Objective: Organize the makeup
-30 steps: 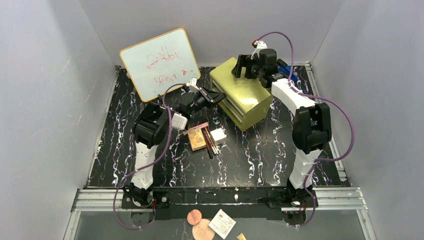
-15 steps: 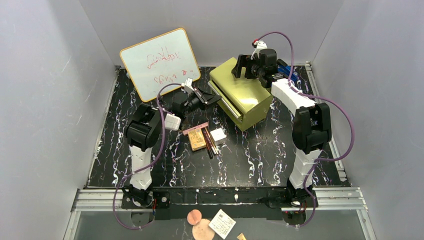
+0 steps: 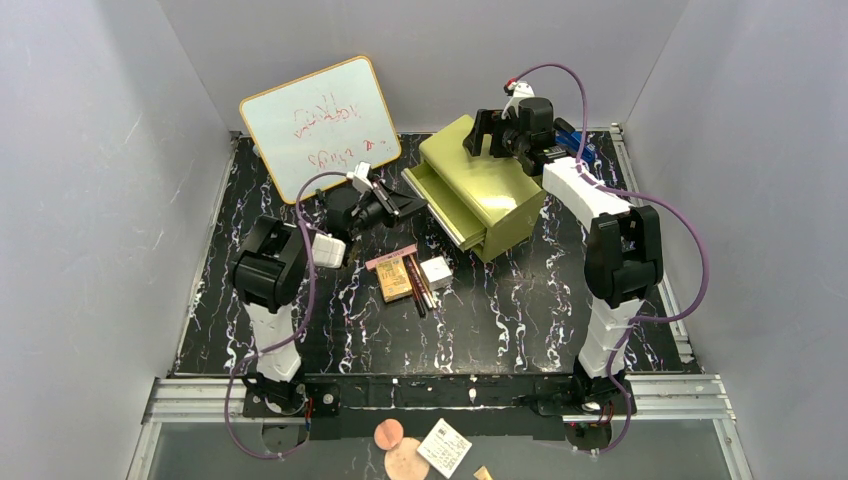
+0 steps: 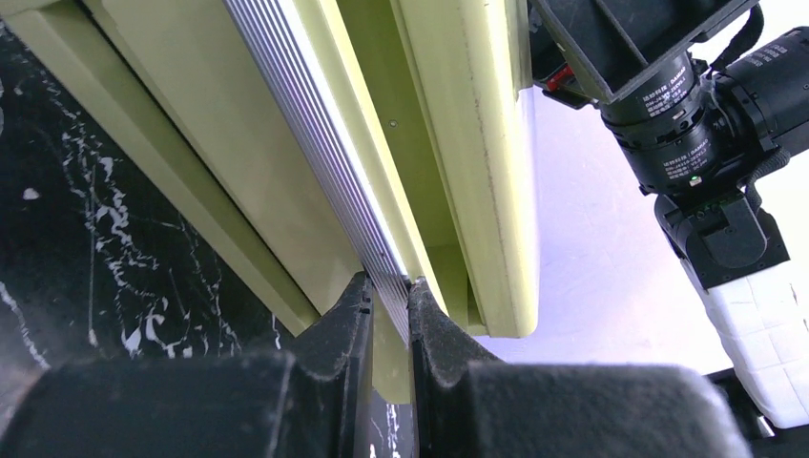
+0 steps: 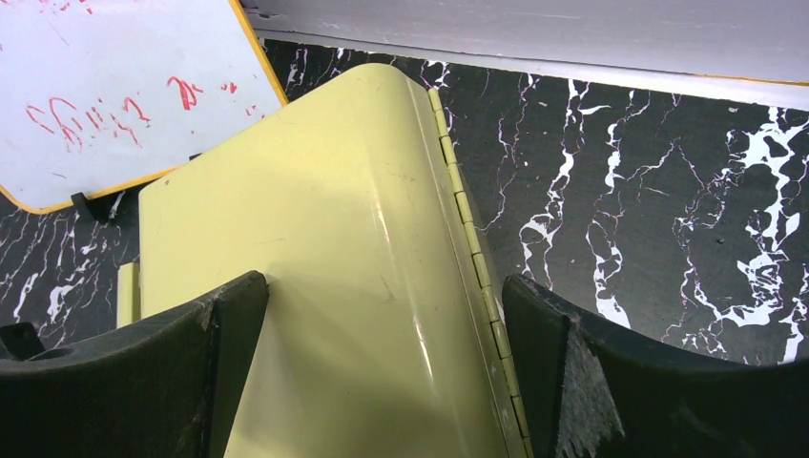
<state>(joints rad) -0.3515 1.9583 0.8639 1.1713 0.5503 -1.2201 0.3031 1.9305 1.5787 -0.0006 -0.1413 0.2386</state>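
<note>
Left wrist: gripper (image 4: 390, 288) on ribbed silvery handle (image 4: 321, 143)

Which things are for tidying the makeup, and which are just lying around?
For the job: tan-orange palette, pink case, white box, pencils, probably the yellow drawer chest.
Just lying about: whiteboard, round tan discs, paper card.

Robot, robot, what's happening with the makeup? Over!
Left gripper shut on drawer handle, drawer partly out. Right gripper open over chest. Makeup on table, untouched. No blocker seen.
</note>
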